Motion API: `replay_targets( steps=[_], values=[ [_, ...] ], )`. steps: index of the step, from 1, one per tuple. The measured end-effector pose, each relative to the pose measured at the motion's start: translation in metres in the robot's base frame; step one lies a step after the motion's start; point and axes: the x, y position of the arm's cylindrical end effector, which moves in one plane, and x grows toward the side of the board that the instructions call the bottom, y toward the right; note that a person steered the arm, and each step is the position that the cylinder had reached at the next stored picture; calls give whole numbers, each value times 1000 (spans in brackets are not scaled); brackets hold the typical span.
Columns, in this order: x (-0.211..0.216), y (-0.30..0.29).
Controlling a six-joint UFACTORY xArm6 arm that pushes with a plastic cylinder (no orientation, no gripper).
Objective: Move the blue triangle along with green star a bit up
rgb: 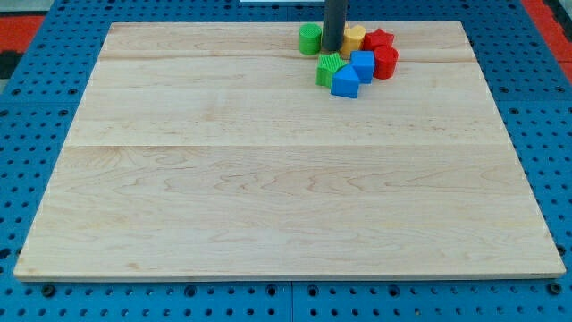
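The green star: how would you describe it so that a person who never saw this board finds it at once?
Look at the wooden board, near its top edge, where a small cluster of blocks sits below my tip. The green star is at the cluster's lower left, touching the blue triangle. The other green block is rounder and higher, left of the rod.

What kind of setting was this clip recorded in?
Probably a robotics lab bench: a wooden board lies on a blue perforated mounting surface, with small coloured blocks beside my tip.
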Motion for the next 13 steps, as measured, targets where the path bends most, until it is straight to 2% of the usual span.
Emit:
replay_targets(
  steps=[2, 3, 4, 5, 6, 7, 9, 10, 13],
  values=[
    [53, -86],
    [50, -104],
    [105, -98],
    [139, -50],
    [140, 5],
    [140, 28],
    [138, 34],
    [130, 51],
    [98, 47]
  ],
)
